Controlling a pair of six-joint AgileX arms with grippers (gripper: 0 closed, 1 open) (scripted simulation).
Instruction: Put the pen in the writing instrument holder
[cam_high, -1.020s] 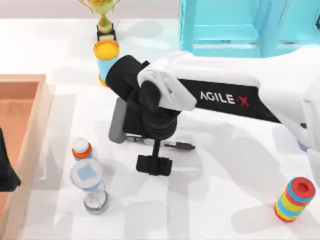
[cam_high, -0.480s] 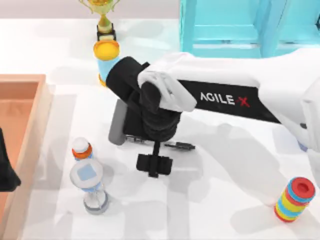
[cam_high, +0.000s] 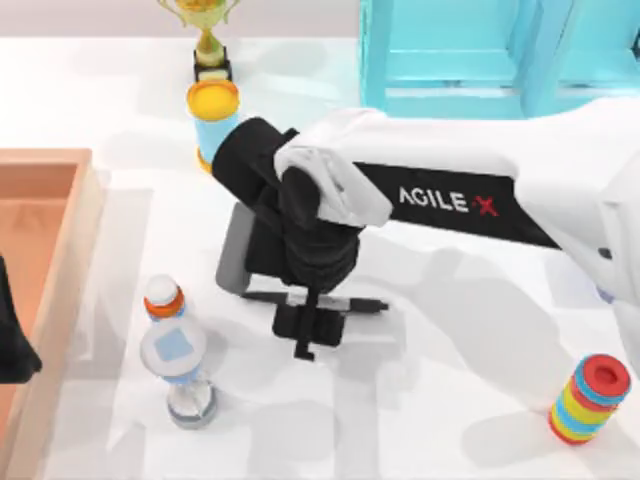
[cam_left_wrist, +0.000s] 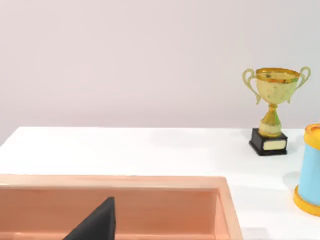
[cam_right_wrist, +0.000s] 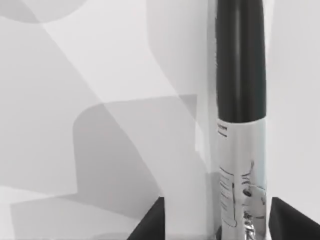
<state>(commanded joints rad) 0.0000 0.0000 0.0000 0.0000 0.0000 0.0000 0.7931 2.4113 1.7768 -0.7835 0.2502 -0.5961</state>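
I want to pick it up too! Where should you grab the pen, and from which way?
Grab the pen around its silver middle, coming straight down from above. It lies flat on the table, long and thin, so fingers close across its narrow width. The right gripper already sits over it like that, a finger on each side.

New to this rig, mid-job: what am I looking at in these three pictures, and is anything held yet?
Two AgileX robot arms work at a white table. The overhead picture looks down; the other two come from cameras on each wrist. The right gripper hangs over the pen, which lies flat; its wrist view shows open fingers either side, nothing held. The left gripper is parked by the peach tray. Also there: a trophy, a bottle, a ring stack.
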